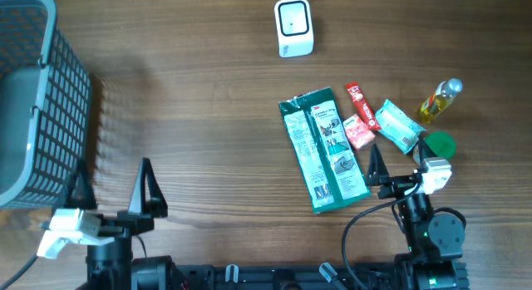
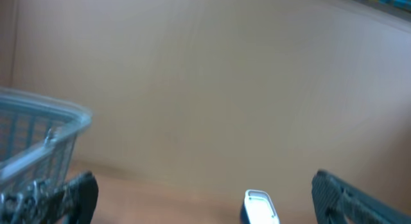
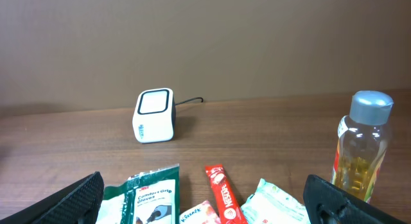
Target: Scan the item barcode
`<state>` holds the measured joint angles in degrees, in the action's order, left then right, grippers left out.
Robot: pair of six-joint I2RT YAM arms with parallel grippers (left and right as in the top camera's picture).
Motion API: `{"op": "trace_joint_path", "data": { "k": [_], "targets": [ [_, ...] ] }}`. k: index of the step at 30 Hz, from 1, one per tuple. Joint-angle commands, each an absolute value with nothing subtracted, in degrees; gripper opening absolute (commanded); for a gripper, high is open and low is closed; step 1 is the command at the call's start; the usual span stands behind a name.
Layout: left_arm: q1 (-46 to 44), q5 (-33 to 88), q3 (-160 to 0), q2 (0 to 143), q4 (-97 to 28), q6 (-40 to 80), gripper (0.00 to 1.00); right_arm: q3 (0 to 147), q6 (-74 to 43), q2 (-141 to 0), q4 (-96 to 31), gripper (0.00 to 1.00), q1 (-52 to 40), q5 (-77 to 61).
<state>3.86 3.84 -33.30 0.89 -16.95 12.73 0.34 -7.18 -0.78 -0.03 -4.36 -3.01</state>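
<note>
Right gripper (image 1: 397, 161) gapes beside green pack (image 1: 324, 149), seemingly gloves; scanner (image 1: 293, 27) stands well beyond

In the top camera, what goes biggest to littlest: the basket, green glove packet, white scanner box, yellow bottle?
1. basket
2. green glove packet
3. white scanner box
4. yellow bottle, slimmer than the scanner box

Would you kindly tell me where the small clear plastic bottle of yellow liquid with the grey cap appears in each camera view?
Overhead: the bottle is at the far right, in the upper half of the picture.
Left wrist: not in it.
Right wrist: the bottle stands upright at the right edge.
Shared landmark: the white cube-shaped scanner, left of the bottle in the overhead and right wrist views.
</note>
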Motion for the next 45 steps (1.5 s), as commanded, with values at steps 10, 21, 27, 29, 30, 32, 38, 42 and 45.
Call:
{"op": "trace_joint_path", "data": {
  "k": [10,21,27,29,30,32,38,42,45],
  "targets": [
    [3.60,5.02,-10.90,0.21,19.70,12.62,1.00,0.30,-6.15,-0.27,0.12,1.00,-4.64,-3.92],
    [3.64,1.39,-0.93,0.21,19.73,12.84,1.00,0.30,-6.17,-0.27,0.12,1.00,-4.64,-3.92],
    [3.64,1.39,-0.32,0.21,11.86,12.73,1.00,0.30,-6.15,-0.27,0.12,1.00,-4.64,-3.95],
    [3.64,1.41,-0.32,0.21,6.90,11.68,1.00,0.30,-6.20,-0.27,0.12,1.00,-4.64,-3.92],
    [3.64,1.50,-0.32,0.21,4.58,10.35,1.00,0.30,-6.17,-0.27,0.12,1.00,-4.64,-3.95],
    [3.64,2.37,-0.32,0.21,1.37,6.81,1.00,0.30,-6.17,-0.27,0.12,1.00,-4.64,-3.95],
    [3.64,3.64,-0.32,0.21,-4.32,-1.21,1.00,0.30,-6.17,-0.27,0.12,1.00,-4.64,-3.95],
    [3.62,3.57,-0.32,0.21,-4.25,-1.06,1.00,0.30,-6.20,-0.27,0.12,0.99,-4.64,-3.92],
    [3.64,3.57,-0.32,0.21,-4.19,-1.08,1.00,0.30,-6.20,-0.27,0.12,1.00,-4.64,-3.95]
  ]
}}
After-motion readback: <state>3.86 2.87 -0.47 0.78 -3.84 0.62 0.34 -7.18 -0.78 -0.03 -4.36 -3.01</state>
